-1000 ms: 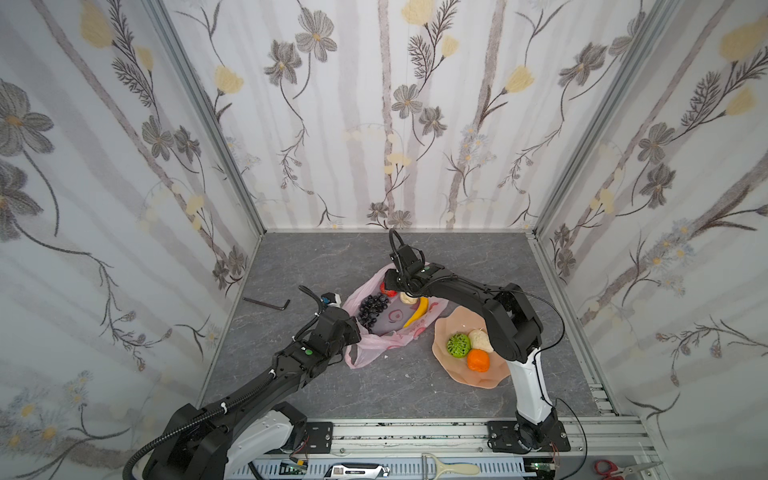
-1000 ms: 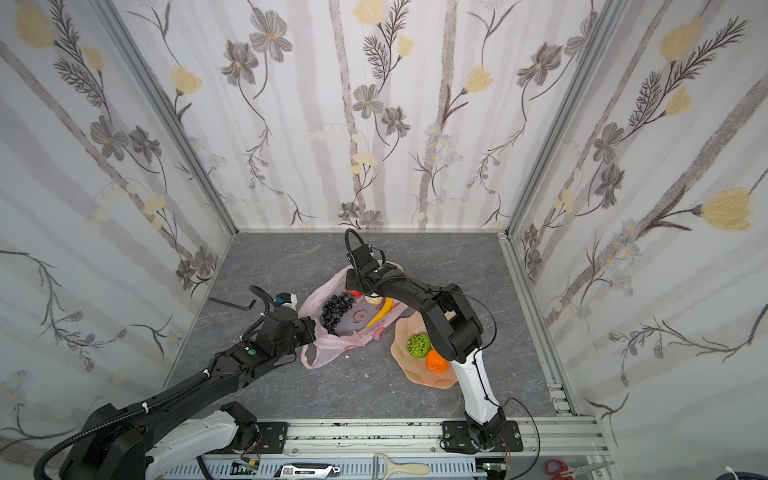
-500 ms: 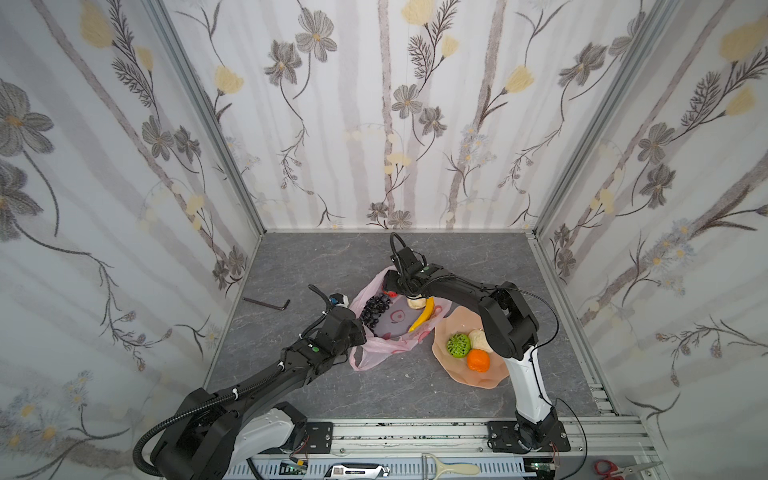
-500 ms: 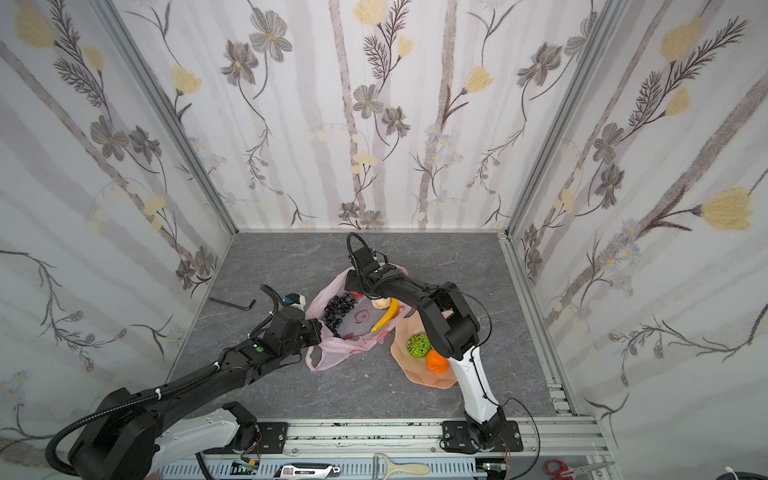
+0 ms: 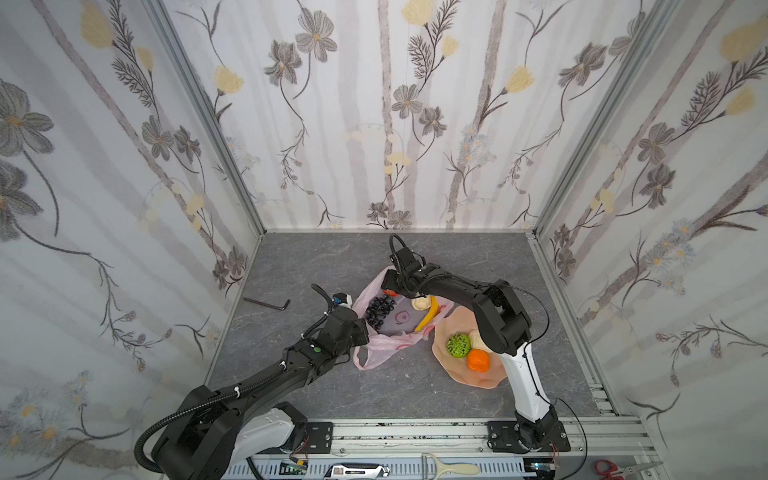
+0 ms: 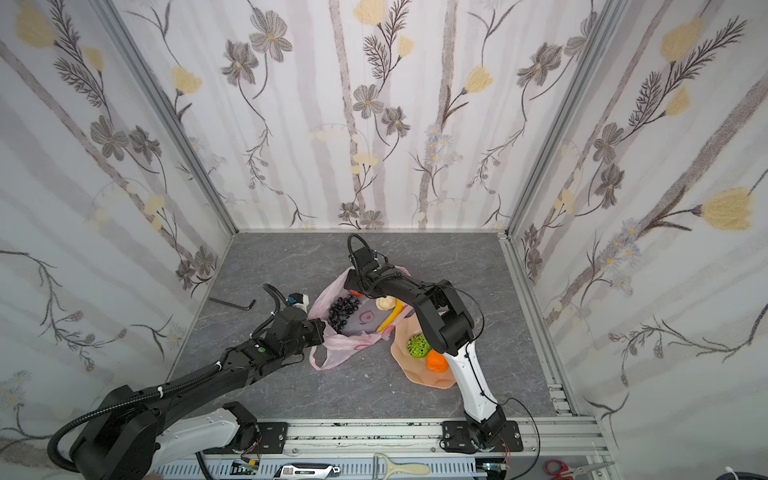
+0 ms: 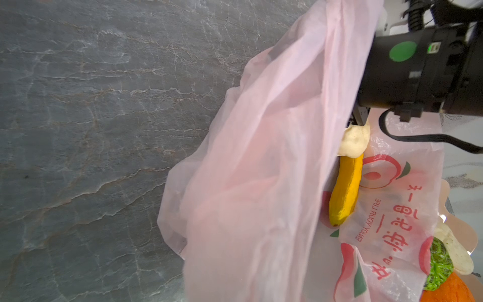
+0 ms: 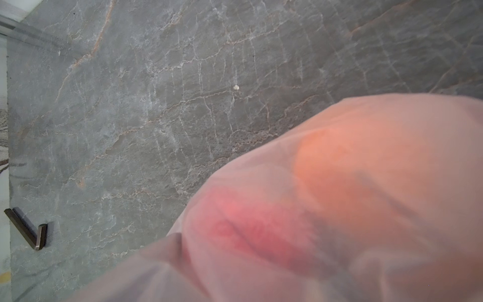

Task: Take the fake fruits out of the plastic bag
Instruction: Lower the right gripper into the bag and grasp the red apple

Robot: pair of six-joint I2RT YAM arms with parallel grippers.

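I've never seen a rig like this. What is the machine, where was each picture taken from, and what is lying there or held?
Two black robot arms, each ending in a two-finger gripper, work on a grey table. Two pictures look down from overhead; the other two come from cameras on the arms' wrists, so they show close-ups. The left gripper is shut on the plastic bag at its edge. The right gripper reaches into it, at a red fruit; whether it grips is unclear. A grape bunch and a banana lie in the bag. A peach dish holds a green fruit, an orange and a beige fruit. An angled metal key lies apart.
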